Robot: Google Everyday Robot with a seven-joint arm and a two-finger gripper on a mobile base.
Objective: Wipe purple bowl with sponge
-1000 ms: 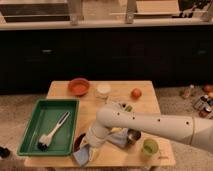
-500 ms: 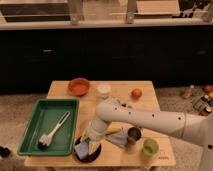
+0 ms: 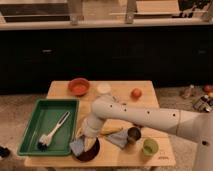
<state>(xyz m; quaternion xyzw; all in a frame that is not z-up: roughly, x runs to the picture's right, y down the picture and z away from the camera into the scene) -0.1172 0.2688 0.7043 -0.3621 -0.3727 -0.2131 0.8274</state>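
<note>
At lower centre, the dark purple round bowl [image 3: 91,154] sits by the near edge of the wooden table [image 3: 165,157]. The gripper [image 3: 84,141] is at the bowl's left rim, seemingly clamped on the blue-grey sponge [image 3: 78,147]. Left lies a green plastic tray [image 3: 37,112]; farther back, an orange bowl [image 3: 78,86].

Green tray [image 3: 44,116] left; orange bowl [image 3: 78,86] far; green cup [image 3: 149,147] near right; white gripper [image 3: 85,140] over dark purple bowl [image 3: 93,153], blue-grey sponge [image 3: 77,147].

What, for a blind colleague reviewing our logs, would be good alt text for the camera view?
The white arm's tool hangs over a sponge at the purple bowl, near the wooden table's front edge. A green tray holding a brush lies beside the bowl.
</note>
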